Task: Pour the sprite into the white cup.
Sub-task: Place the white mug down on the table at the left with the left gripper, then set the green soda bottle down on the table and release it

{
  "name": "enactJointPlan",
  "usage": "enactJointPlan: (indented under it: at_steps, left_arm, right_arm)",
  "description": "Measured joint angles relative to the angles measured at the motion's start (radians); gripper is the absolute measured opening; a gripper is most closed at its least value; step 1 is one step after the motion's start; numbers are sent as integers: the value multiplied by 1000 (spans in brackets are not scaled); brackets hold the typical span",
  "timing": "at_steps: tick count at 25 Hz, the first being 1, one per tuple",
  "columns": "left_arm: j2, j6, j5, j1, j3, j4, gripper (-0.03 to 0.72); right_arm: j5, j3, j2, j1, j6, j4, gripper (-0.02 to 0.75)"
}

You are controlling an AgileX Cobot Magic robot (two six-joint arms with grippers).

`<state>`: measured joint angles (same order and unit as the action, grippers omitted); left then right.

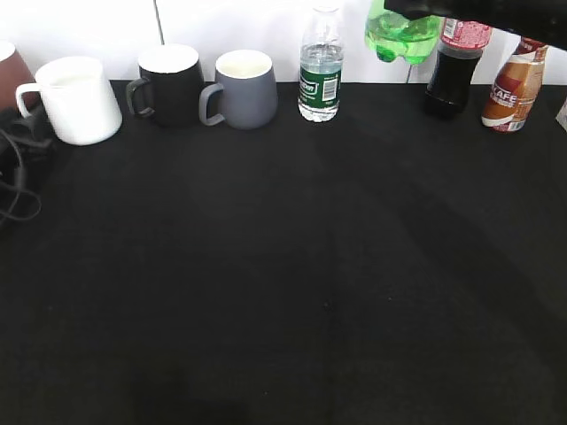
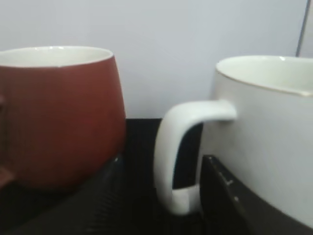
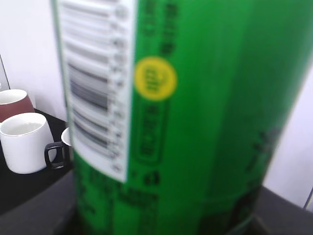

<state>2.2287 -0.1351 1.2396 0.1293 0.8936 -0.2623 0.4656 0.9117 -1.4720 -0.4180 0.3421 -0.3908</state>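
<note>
The sprite is a bright-green bottle lifted off the table at the back right; only its lower part shows under the top edge. In the right wrist view its green label and white barcode patch fill the frame. My right gripper is shut on it; its dark body shows in the exterior view. The white cup stands upright at the back left. My left gripper is open, its two dark fingers on either side of the cup's loop handle. The white cup also shows in the right wrist view.
A brown mug stands left of the white cup, close to my left gripper. Along the back stand a black mug, a grey mug, a small water bottle, a cola bottle and a coffee bottle.
</note>
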Motion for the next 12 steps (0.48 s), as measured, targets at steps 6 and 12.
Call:
enactJointPlan:
  at_steps: [6,12]
  left_arm:
    - [-245,2,-25,-5,-214,-43,393]
    - [-938,-51,-91,-7,-510,-78,365]
  right_arm:
    - [0,0,-10,8,-10,6,387]
    - [297,0,-314,111,-127,107,387]
